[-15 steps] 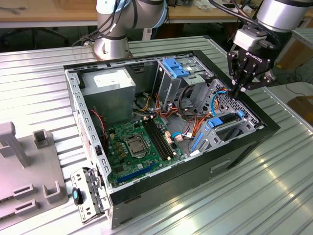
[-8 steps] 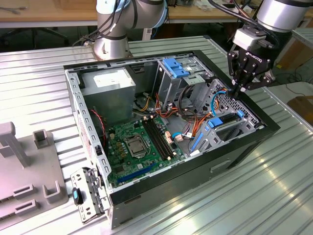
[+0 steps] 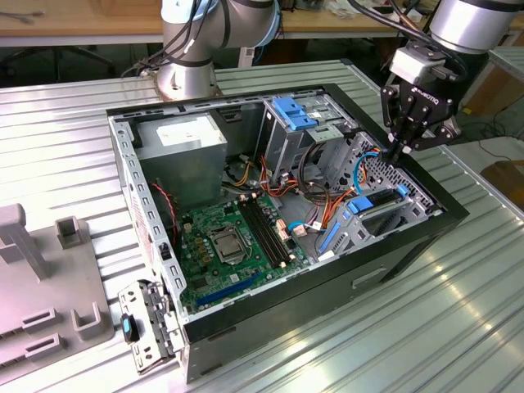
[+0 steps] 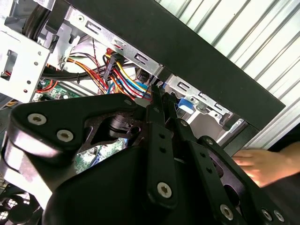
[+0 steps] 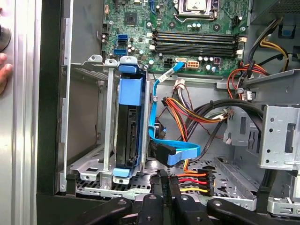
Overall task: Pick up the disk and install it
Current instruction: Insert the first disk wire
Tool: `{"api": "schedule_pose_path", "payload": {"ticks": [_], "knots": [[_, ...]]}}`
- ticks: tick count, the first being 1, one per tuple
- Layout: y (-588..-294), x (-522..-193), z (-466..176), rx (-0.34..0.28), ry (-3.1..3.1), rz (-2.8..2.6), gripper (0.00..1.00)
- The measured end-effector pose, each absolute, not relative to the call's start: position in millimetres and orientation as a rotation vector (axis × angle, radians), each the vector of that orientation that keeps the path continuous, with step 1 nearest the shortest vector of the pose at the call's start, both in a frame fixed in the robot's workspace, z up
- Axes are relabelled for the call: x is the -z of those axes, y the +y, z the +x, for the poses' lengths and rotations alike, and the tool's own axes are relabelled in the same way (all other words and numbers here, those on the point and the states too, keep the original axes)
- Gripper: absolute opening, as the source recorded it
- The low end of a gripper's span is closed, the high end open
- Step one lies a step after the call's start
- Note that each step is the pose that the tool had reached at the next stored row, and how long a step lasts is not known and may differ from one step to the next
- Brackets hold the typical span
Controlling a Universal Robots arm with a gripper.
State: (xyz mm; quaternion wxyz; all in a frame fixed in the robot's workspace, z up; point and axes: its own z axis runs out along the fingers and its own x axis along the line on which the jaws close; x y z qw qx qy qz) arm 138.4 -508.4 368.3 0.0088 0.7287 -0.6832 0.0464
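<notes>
The disk (image 3: 378, 202), a grey drive in a bright blue carrier, sits in the metal cage at the corner of the open computer case (image 3: 413, 246) on the exterior view's right. In the first wrist view the disk (image 5: 127, 126) stands on edge between the cage rails, and a blue flat cable (image 5: 180, 153) lies beside it. My gripper (image 3: 399, 152) is at the case's wall, just past the disk, most likely closed on something thin. Its black fingertips (image 5: 163, 180) are close together in both wrist views, and the gripper (image 4: 157, 101) points into the case near coloured wires.
Inside the case are a motherboard (image 3: 233, 246), a power supply (image 3: 182, 147) and a tall drive bay with a blue bracket (image 3: 295, 113). A grey fixture (image 3: 41, 278) stands at the exterior view's left. A person's hand (image 4: 267, 164) rests outside the case wall.
</notes>
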Motion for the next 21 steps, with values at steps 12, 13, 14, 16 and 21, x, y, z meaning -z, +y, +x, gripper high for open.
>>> {"api": "schedule_pose_path", "payload": {"ticks": [12,13,14,16,21], "knots": [[-516.8,-363.5,136.8,-0.145,-2.161,2.249,0.16],[-516.8,-362.3,135.5,-0.145,-2.167,2.243,0.16],[-516.8,-361.5,134.7,-0.145,-2.172,2.239,0.16],[-516.8,-358.0,131.2,-0.144,-2.186,2.224,0.16],[-517.7,-355.0,124.9,-0.144,-2.199,2.211,0.16]]}}
